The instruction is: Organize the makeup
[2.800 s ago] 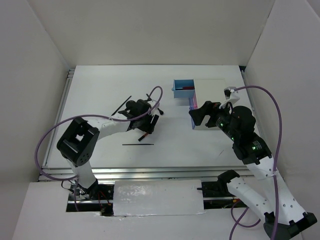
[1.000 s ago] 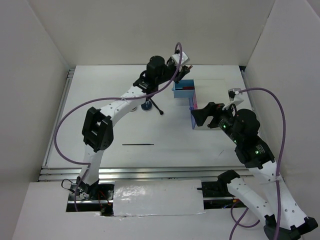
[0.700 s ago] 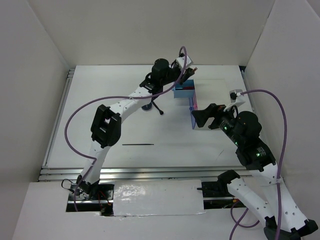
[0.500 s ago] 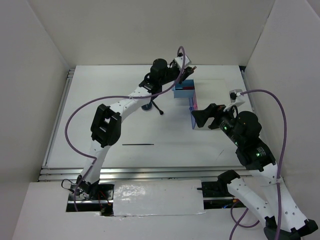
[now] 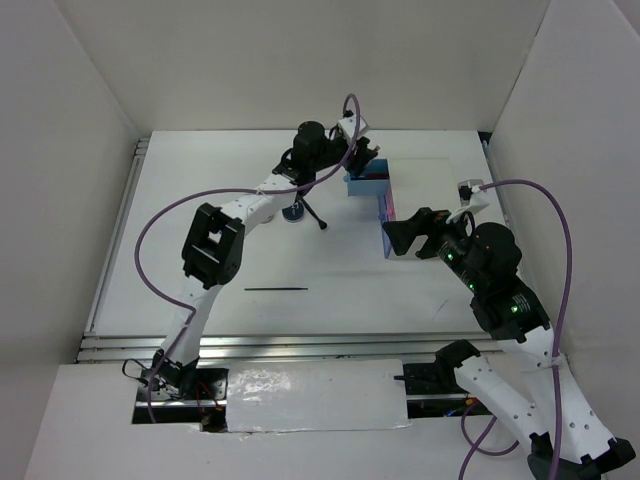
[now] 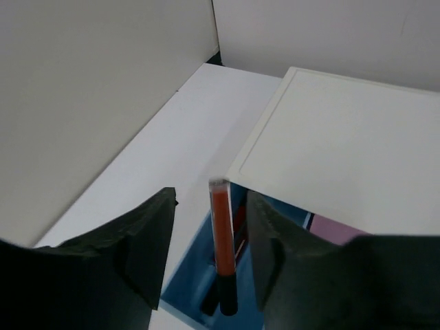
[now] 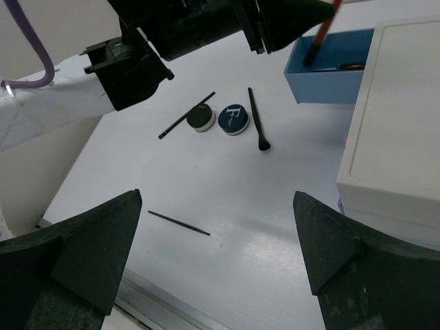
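— Near the left side of the table (image 5: 180, 230), what is there?
— A thin black pencil (image 5: 275, 289), lying alone. Farther back sit a black compact (image 7: 201, 121) and a blue-topped compact (image 7: 234, 119), side by side. A second pencil (image 7: 175, 125) slants past the black one, and a brush (image 7: 256, 129) lies just right of the blue one.
— And the left pincer (image 6: 210, 203)?
— Over the blue drawer (image 6: 184, 292), half spread. A red-and-black stick (image 6: 220, 240) stands between its fingers (image 6: 144, 240), black end down in the drawer, with a gap on each side, so nothing is gripped.
— Right of that?
— The white box (image 7: 395, 117), with the drawer just left of its far end. The right pincer (image 7: 216, 206) hovers at the box's near left corner, spread wide and empty.
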Action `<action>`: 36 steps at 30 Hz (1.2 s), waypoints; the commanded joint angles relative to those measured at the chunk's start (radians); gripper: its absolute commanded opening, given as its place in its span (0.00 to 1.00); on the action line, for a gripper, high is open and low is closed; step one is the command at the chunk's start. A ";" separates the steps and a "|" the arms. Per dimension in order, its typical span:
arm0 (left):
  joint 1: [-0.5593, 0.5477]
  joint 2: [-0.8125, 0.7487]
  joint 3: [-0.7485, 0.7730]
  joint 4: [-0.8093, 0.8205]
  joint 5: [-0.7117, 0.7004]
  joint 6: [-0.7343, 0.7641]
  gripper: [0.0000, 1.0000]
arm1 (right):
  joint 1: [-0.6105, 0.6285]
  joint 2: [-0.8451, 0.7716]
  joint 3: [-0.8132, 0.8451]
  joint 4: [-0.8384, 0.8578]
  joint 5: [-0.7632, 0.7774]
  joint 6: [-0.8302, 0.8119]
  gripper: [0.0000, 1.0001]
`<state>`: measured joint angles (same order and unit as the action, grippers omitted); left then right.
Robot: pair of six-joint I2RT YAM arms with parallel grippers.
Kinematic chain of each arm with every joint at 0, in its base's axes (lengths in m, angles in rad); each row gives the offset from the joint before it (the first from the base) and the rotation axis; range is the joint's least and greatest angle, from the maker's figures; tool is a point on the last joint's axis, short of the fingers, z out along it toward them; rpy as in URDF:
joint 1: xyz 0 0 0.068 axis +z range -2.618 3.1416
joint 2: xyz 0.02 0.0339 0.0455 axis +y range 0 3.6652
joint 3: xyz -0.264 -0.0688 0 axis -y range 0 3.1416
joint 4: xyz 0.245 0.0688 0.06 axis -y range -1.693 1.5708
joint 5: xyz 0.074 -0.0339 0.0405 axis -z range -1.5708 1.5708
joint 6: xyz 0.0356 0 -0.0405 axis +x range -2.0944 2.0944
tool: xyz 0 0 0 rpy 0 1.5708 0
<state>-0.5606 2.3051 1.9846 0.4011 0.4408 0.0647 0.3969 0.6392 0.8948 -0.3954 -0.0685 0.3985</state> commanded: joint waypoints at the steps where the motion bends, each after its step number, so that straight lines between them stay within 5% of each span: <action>1: 0.002 -0.009 -0.016 0.117 0.059 -0.035 0.61 | 0.007 0.002 0.000 0.059 -0.005 -0.016 0.99; 4: 0.004 -0.070 -0.081 0.184 0.064 -0.055 0.83 | 0.008 0.002 0.000 0.061 -0.001 -0.016 0.99; 8: 0.002 -0.183 -0.187 0.289 -0.031 -0.136 0.86 | 0.005 0.002 0.000 0.059 0.003 -0.016 0.99; 11: 0.002 -0.274 -0.269 0.292 -0.327 -0.266 0.82 | 0.005 -0.003 -0.002 0.058 0.007 -0.016 0.99; 13: 0.002 -0.325 -0.311 0.198 -0.460 -0.331 0.64 | 0.007 -0.006 -0.003 0.064 0.007 -0.015 0.99; 14: 0.002 -0.340 -0.323 0.159 -0.584 -0.389 0.41 | 0.005 -0.006 -0.005 0.063 0.007 -0.015 0.99; 17: 0.001 -0.366 -0.352 -0.013 -0.782 -0.502 0.02 | 0.005 -0.006 -0.002 0.059 0.009 -0.015 0.99; 20: 0.002 -0.320 -0.305 -0.199 -0.893 -0.568 0.00 | 0.005 -0.015 0.001 0.056 0.018 -0.016 0.99; 28: -0.004 -0.043 0.080 -0.542 -0.806 -0.594 0.00 | 0.005 -0.024 0.007 0.046 0.019 -0.015 0.99; 36: -0.002 0.019 0.106 -0.472 -0.562 -0.577 0.00 | 0.003 -0.023 0.003 0.050 0.016 -0.015 0.99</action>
<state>-0.5594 2.3371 2.0518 -0.1207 -0.2306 -0.5045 0.3969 0.6212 0.8936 -0.3920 -0.0597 0.3985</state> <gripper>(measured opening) 0.026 0.994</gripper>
